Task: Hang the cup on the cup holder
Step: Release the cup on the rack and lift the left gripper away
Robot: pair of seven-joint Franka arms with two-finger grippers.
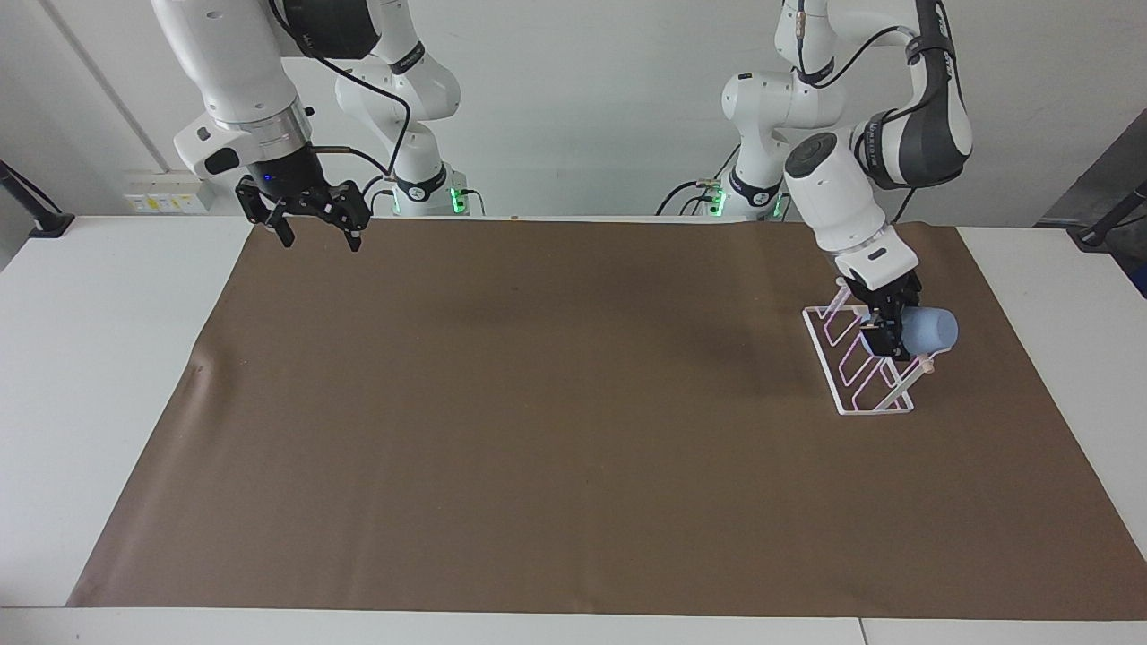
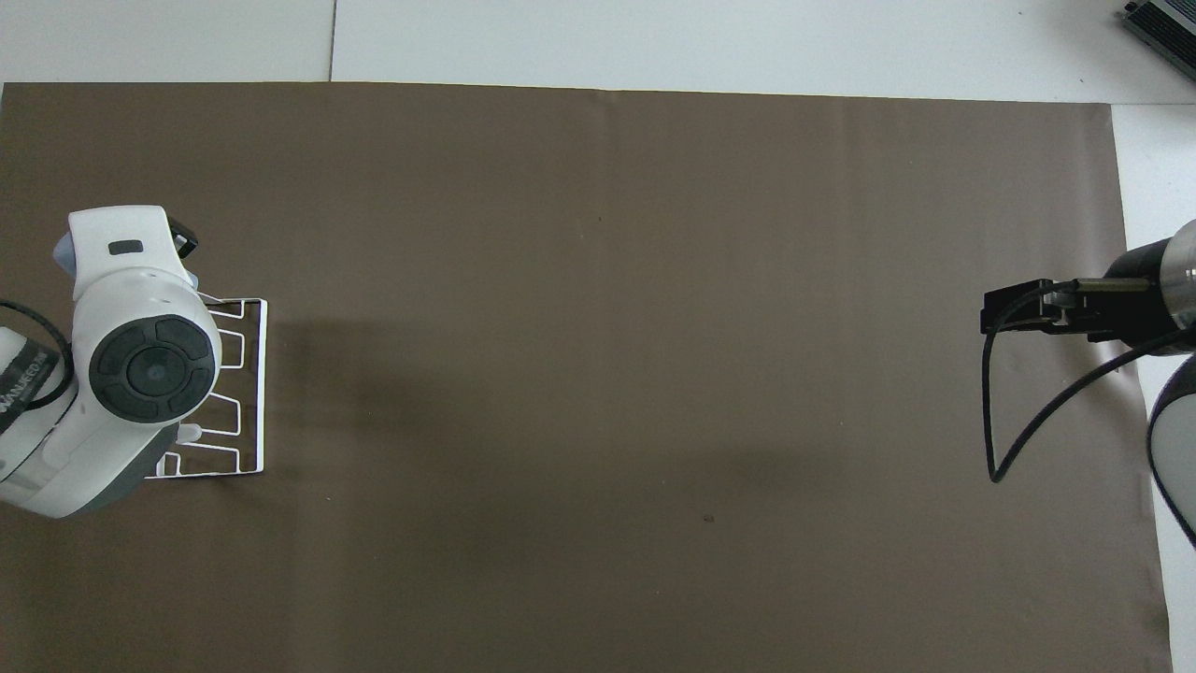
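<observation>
Gripping the cup [image 1: 932, 331] on its side, the left gripper [image 1: 883, 336] hangs over the cup holder [image 1: 856, 358] at the left arm's end of the table. If the mouth misses a prong, the light rack may tip or slide. The right gripper [image 1: 315, 235] waits, jaws wide.

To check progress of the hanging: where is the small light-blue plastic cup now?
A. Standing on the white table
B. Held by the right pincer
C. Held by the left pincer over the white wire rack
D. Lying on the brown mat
C: the left pincer grips the small light-blue plastic cup over the white wire rack.
</observation>
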